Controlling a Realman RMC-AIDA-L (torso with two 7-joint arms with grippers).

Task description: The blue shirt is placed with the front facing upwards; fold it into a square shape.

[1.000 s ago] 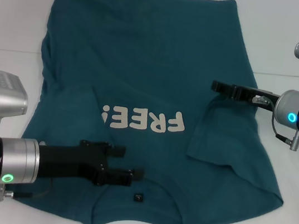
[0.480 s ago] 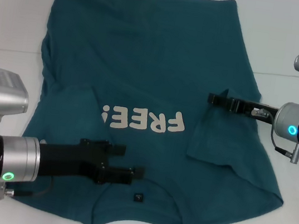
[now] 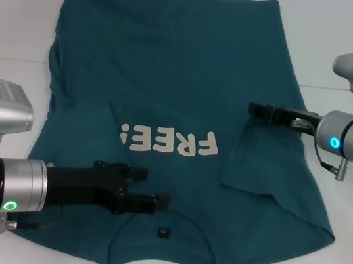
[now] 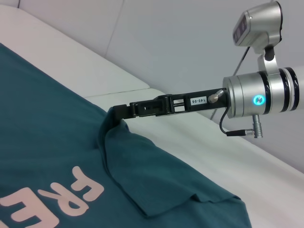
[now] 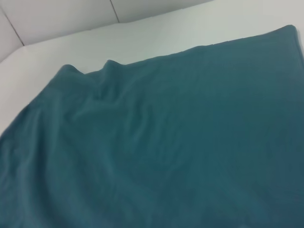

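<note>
Right gripper [image 3: 257,109] jaws are open at the blue shirt [image 3: 172,71] sleeve fold at the shirt's right edge; left gripper [image 3: 154,192] jaws spread wide over the collar.

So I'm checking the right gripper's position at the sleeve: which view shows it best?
The left wrist view: the right gripper shows side-on, open at the lifted sleeve. The head view shows it smaller at the shirt edge. The right wrist view shows only cloth.

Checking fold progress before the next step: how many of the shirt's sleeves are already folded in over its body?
2. One sleeve lies folded in beside the left tool; the other sleeve is folded in on the blue shirt, its corner at the right tool.
</note>
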